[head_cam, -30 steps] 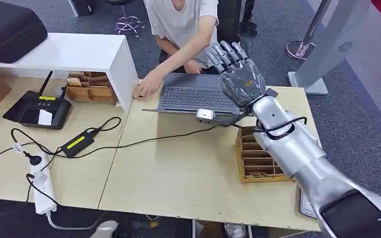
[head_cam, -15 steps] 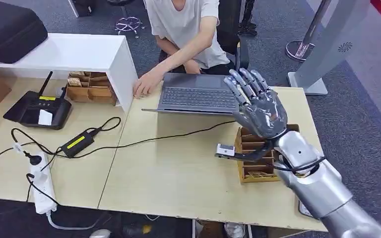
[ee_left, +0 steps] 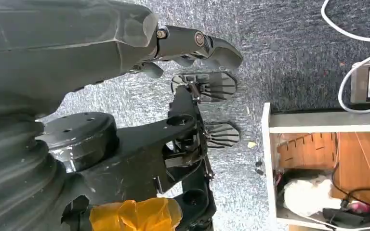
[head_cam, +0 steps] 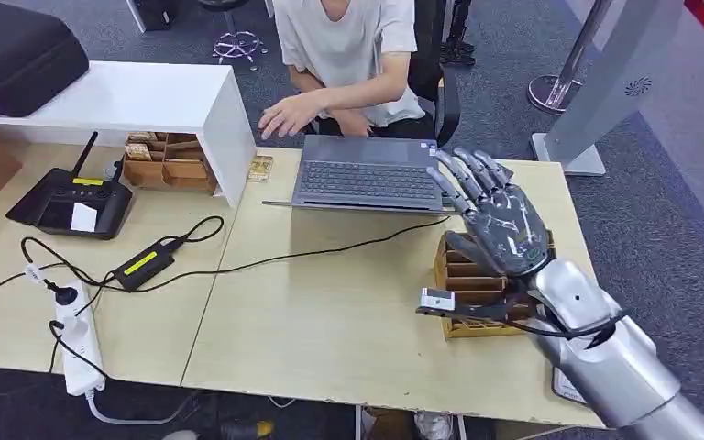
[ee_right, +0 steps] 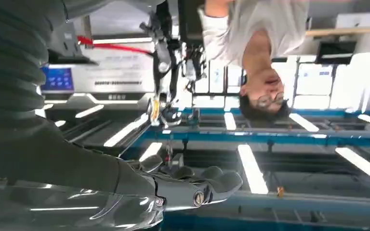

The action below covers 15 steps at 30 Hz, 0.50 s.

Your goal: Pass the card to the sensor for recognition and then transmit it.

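Note:
A small brown card [head_cam: 258,169] lies on the table between the white shelf and the laptop. My right hand [head_cam: 500,220] hovers with fingers spread and nothing in it, above the slotted wooden card box [head_cam: 466,271] at the table's right side. In the right wrist view that hand [ee_right: 188,185] points up at the ceiling lights, empty. The black remote controller with an antenna [head_cam: 71,200] sits at the far left. My left hand [ee_left: 192,43] hangs over the grey floor and holds nothing.
A person sits behind the laptop [head_cam: 367,174], one hand [head_cam: 289,115] raised above the table. A white shelf [head_cam: 147,96] covers a second wooden box [head_cam: 167,160]. Cables, a power brick [head_cam: 142,263] and a power strip [head_cam: 78,348] lie at the left.
My right hand has drawn back and down from over the laptop to above the wooden card box. The person's hand has lifted off the table, uncovering the card.

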Tool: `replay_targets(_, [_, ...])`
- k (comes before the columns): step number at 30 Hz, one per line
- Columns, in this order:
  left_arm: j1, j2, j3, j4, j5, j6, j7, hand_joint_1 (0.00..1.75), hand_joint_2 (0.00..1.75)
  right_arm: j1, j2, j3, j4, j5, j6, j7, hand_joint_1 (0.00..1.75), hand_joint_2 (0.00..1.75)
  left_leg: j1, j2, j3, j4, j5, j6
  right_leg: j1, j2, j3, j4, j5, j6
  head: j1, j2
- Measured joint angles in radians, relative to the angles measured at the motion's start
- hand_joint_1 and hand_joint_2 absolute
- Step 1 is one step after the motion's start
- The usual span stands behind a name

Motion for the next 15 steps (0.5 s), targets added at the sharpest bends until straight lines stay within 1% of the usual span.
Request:
replay_targets(2, [0.001,0.001,0.001,0.000,-0.001,0.000,0.000,0.00,1.75,0.013,-0.002,0.000,0.000,-0.038,0.005,-0.034,0.00,1.75,0.000,0.000,0.000,0.000,0.000,0.000,0.000,0.000,0.000,0.000,0.000,0.000,0.000,0.000])
replay_targets(4, [0.001,0.002,0.001,0.000,-0.001,0.000,0.000,0.00,1.75,0.028,-0.002,0.000,0.001,-0.047,0.009,-0.047,0.00,1.75,0.000,0.000,0.000,0.000,0.000,0.000,0.000,0.000,0.000,0.000,0.000,0.000,0.000,0.000])
replay_targets(7, [0.002,0.004,0.006,0.000,-0.001,-0.002,-0.006,0.00,1.75,0.037,-0.009,0.002,0.001,-0.106,0.085,-0.047,0.00,1.75,0.000,0.000,0.000,0.000,0.000,0.000,0.000,0.000,0.000,0.000,0.000,0.000,0.000,0.000])
replay_targets(13, [0.013,0.010,0.006,0.000,-0.006,-0.010,-0.019,0.00,1.75,0.063,-0.031,0.001,0.001,-0.124,0.096,-0.052,0.00,1.75,0.000,0.000,0.000,0.000,0.000,0.000,0.000,0.000,0.000,0.000,0.000,0.000,0.000,0.000])
replay_targets(14, [0.013,0.011,0.006,0.000,-0.007,-0.011,-0.019,0.00,1.75,0.065,-0.033,0.001,0.001,-0.124,0.096,-0.052,0.00,0.00,0.000,0.000,0.000,0.000,0.000,0.000,0.000,0.000,0.000,0.000,0.000,0.000,0.000,0.000])
replay_targets(15, [0.014,0.011,0.006,0.000,-0.007,-0.011,-0.019,0.00,1.75,0.066,-0.034,0.001,0.001,-0.124,0.096,-0.053,0.00,0.00,0.000,0.000,0.000,0.000,0.000,0.000,0.000,0.000,0.000,0.000,0.000,0.000,0.000,0.000])
